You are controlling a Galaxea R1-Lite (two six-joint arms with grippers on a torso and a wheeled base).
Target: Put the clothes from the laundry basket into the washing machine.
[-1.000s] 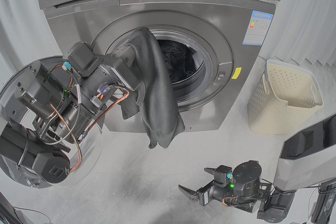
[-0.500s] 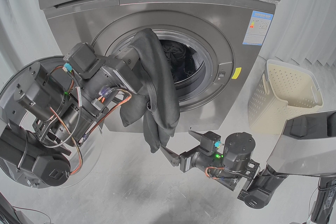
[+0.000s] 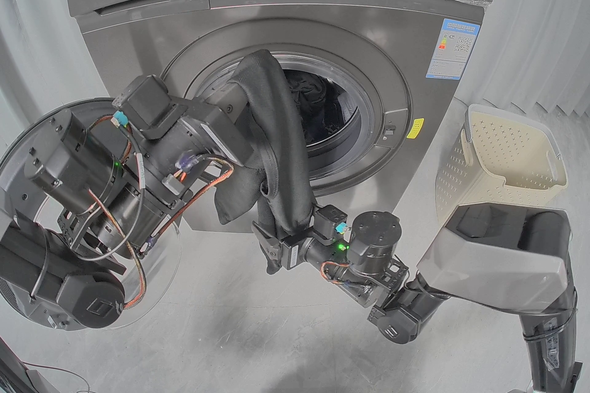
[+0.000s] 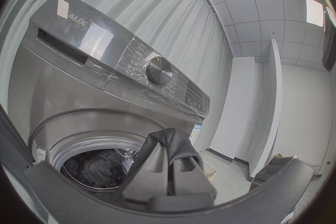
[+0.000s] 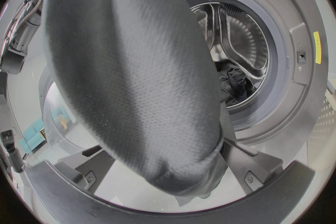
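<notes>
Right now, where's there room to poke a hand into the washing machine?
The opening is free on its right side, between the hanging dark garment and the door rim. Its left side is crowded: the left hand holds the garment there, and the right hand sits below.

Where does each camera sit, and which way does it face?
Head view: on the head, looking forward and down at the washing machine and laundry basket; both arms show.
Left wrist view: on the left wrist, looking up along the machine's front; left tool shut on the dark garment.
Right wrist view: on the right wrist, facing the drum; right tool open around the garment.
Shared: both wrist views see the garment and drum.
</notes>
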